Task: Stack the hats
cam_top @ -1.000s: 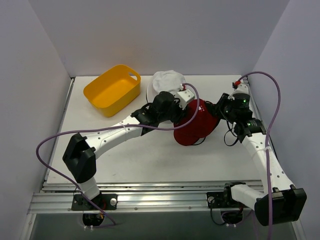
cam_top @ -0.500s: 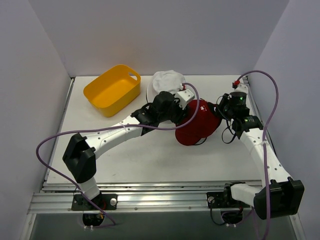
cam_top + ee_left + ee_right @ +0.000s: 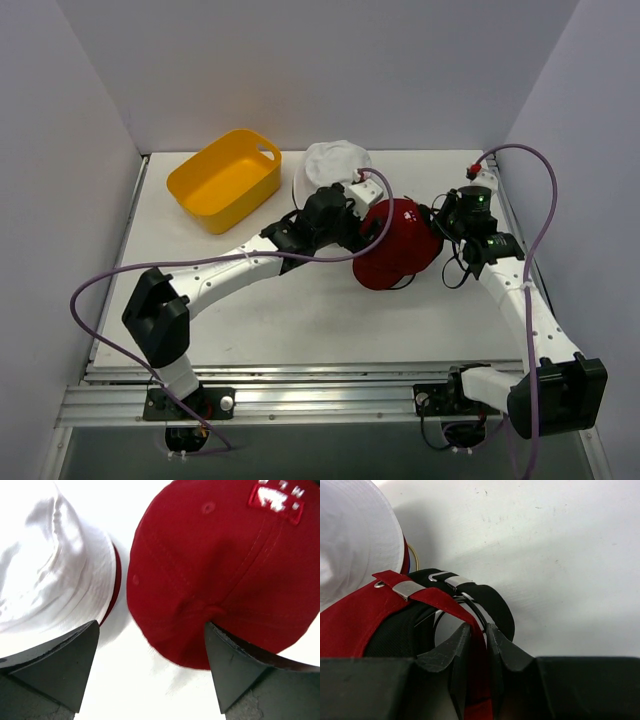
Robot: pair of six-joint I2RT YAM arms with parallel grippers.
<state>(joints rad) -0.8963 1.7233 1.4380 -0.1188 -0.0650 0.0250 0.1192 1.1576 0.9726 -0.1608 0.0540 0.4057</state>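
Two piles are not yet joined: the white bucket hat covers a maroon hat, and just beside it the red cap tops the black cap, its strap pinched by the right claw, the left claw spread above.

White matte tabletop lies beneath the left gripper; plain pale lavender walls rise beyond and beside it.

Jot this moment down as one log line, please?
left pincer: open, at red cap | right pincer: shut on red cap's strap | black cap: under red cap | white bucket hat: beside it
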